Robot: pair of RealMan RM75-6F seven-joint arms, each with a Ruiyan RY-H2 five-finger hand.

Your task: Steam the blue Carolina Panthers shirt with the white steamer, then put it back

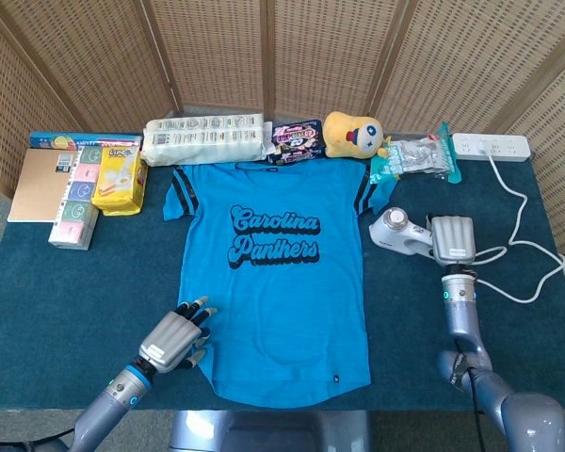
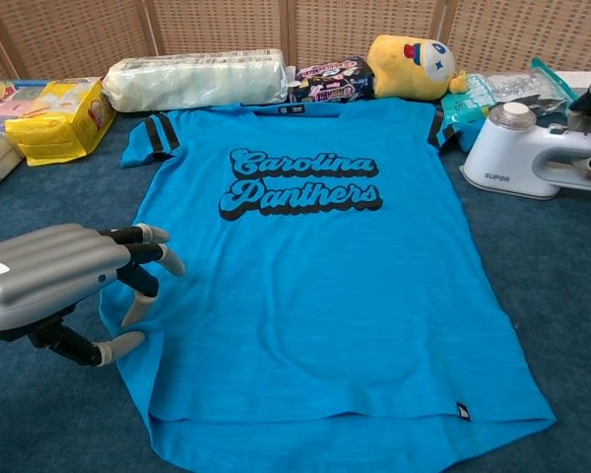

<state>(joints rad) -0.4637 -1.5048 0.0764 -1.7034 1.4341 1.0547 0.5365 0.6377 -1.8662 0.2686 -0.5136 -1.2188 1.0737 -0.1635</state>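
Steamer (image 1: pixel 400 233) riding in my right hand (image 1: pixel 451 239), gripped by its handle, right of centre; left hand (image 1: pixel 174 339) pressing the shirt's side edge, lower left, fingers spread, keeping fabric flat.

Left hand (image 2: pixel 64 286): silver-grey ribbed metal back, black finger segments w/ pale grey tips, small white sticker on near edge. Right hand (image 1: pixel 451 240): same silver ribbed back plate. Both wrists: slim grey-blue cylinders w/ a small green-lit ring, widening to rounded grey forearm joints at near frame edge.
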